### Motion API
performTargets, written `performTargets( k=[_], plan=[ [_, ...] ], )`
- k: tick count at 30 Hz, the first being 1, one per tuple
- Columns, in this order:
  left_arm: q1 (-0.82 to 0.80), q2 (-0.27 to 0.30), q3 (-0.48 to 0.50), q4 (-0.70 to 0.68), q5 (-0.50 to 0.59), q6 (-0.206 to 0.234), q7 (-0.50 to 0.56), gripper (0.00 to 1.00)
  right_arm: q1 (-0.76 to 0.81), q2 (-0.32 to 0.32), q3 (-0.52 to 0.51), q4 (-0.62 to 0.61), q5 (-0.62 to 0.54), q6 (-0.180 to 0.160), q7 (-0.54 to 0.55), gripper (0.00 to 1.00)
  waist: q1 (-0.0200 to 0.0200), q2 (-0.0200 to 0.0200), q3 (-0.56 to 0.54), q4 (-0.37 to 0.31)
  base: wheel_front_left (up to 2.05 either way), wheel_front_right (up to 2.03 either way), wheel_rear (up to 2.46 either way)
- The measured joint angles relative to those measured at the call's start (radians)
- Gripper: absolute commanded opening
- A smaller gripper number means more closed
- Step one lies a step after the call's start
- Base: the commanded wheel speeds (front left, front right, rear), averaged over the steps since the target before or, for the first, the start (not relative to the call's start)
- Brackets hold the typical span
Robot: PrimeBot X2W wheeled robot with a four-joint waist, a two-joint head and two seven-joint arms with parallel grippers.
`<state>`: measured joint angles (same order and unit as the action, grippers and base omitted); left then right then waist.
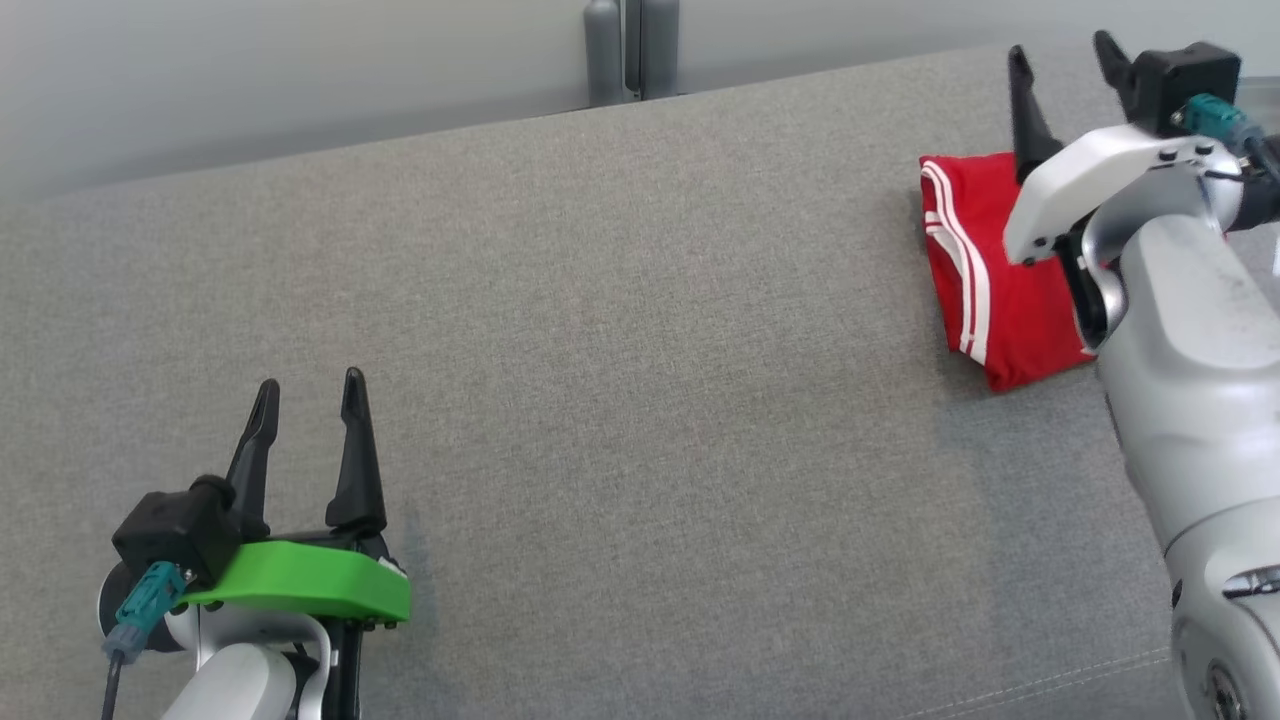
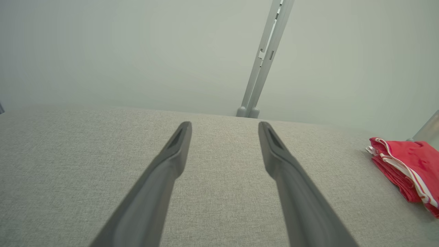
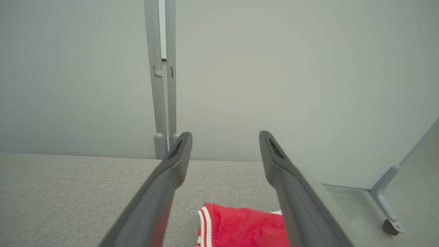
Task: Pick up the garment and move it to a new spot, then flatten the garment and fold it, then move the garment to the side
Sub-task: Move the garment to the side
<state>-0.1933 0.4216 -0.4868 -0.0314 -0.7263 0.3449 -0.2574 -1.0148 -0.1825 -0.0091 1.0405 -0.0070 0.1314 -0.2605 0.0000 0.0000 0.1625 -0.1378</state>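
Our right claw, spread open, hovers over the folded red garment near the bench's right end. Our left claw, also open, is well apart.

Setting: robot test bay, probably a lab.
Grey fabric-covered worktop; plain pale partition panels joined by metal posts; bracket foot on a small castor.
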Motion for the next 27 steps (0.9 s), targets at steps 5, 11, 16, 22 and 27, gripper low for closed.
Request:
performTargets(
  k=[5,11,16,22,27],
  plan=[
    [0.045,-0.028,0.062,0.03,-0.001,-0.005,-0.003,1.0,0.158,0.014,0.09,-0.169,0.12,0.0,-0.002,1.0,0.0,0.0,-0.057,0.003,0.0,0.0,0.0],
    [0.116,-0.035,0.136,0.044,0.039,-0.019,-0.004,1.0,0.347,0.032,0.129,-0.343,0.167,0.0,-0.002,1.0,0.0,0.0,-0.106,0.022,0.0,0.0,0.0],
    [0.176,-0.046,0.173,0.06,0.047,-0.038,-0.004,1.0,0.484,0.07,0.122,-0.475,0.147,0.0,0.018,1.0,0.0,0.0,-0.133,0.045,0.0,0.0,0.0],
    [0.219,-0.057,0.186,0.081,0.045,-0.072,-0.004,1.0,0.625,0.116,0.077,-0.629,0.078,0.0,0.074,1.0,0.0,0.0,-0.157,0.07,0.0,0.0,0.0],
    [0.23,-0.059,0.178,0.098,0.051,-0.095,-0.004,1.0,0.72,0.132,0.062,-0.747,0.052,0.0,0.121,1.0,0.0,0.0,-0.168,0.086,0.0,0.0,0.0]
  ],
)
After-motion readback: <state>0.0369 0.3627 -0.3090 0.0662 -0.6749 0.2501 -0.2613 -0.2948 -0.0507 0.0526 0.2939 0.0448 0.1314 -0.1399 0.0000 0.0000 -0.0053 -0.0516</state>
